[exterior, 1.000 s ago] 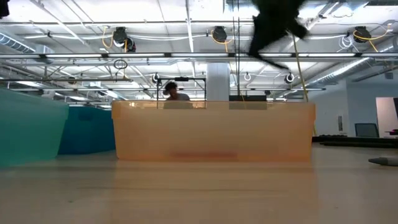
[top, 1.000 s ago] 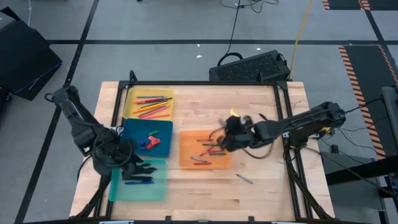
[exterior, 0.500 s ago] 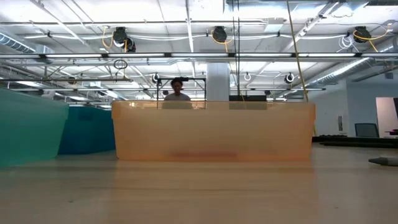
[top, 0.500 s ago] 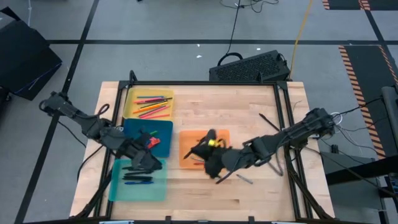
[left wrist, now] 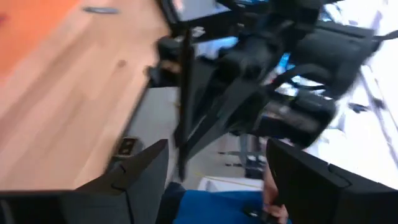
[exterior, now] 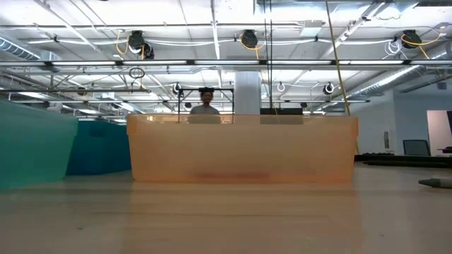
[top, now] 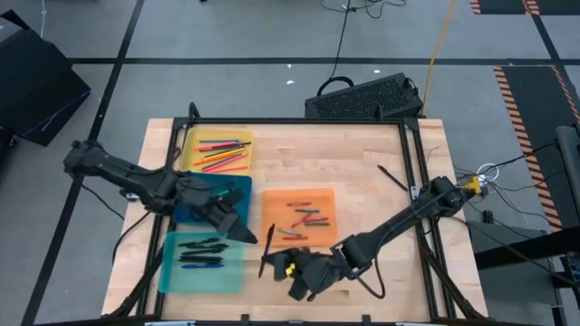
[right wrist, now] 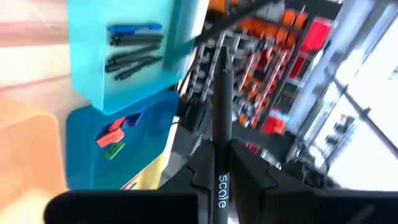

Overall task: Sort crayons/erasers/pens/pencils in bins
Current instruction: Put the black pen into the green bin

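Observation:
My right gripper (top: 283,268) hangs past the orange bin's (top: 299,215) near edge, shut on a black pen (top: 266,252). My left gripper (top: 245,234) stands open with nothing in it, between the teal bin (top: 201,261) and the orange bin. In its wrist view the open fingers (left wrist: 143,177) frame the pen (left wrist: 185,93) farther off. The teal bin holds dark pens and a blue one (right wrist: 134,28). Erasers (right wrist: 111,138) lie in the blue bin (top: 237,186), pencils (top: 220,154) in the yellow bin (top: 192,145), crayons (top: 306,217) in the orange bin. My right gripper pinches the black pen between its two fingers at the printed part of its barrel (right wrist: 221,168). The fingers come roughly level from the table's right and lie across the pen. Its long end (top: 270,234) points toward the table's far edge. The pen shows clear of the table.
A loose black pen (top: 391,177) lies on the table at the far right. A small grey stick (exterior: 434,182) lies on the table at the low view's right edge. A black case (top: 362,98) stands past the far edge. Bare wood lies right of the orange bin.
My right gripper has swept from above the orange bin toward the table's near edge and left. My left gripper has left the teal bin and gone toward the right, now between the teal and orange bins.

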`<state>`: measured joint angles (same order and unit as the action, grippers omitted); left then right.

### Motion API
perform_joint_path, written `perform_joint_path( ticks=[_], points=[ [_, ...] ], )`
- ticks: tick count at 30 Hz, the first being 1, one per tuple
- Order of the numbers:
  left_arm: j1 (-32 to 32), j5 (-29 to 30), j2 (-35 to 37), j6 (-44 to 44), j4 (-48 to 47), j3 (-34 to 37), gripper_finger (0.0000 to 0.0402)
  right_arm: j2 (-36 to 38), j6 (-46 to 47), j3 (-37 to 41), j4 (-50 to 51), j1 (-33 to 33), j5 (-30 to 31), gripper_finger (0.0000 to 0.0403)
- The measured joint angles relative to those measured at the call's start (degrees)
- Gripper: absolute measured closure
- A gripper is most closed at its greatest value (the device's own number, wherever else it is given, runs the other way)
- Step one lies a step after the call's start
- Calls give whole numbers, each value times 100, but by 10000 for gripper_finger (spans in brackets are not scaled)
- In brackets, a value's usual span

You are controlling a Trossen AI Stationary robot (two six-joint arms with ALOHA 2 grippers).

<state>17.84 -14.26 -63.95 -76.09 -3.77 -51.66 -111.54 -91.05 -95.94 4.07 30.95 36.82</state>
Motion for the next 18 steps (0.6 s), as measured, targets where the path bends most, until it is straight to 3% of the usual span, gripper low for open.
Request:
perform_joint_path(
  ticks=[7, 18],
  points=[
    [-161, -644, -737, 9, 1066, -8, 143, -32, -372, 13, -199, -21, -95, 379],
    [-282, -444, -893, 709, 910, -4, 220, 25, -176, 0, -415, 64, -72, 379]
  ],
)
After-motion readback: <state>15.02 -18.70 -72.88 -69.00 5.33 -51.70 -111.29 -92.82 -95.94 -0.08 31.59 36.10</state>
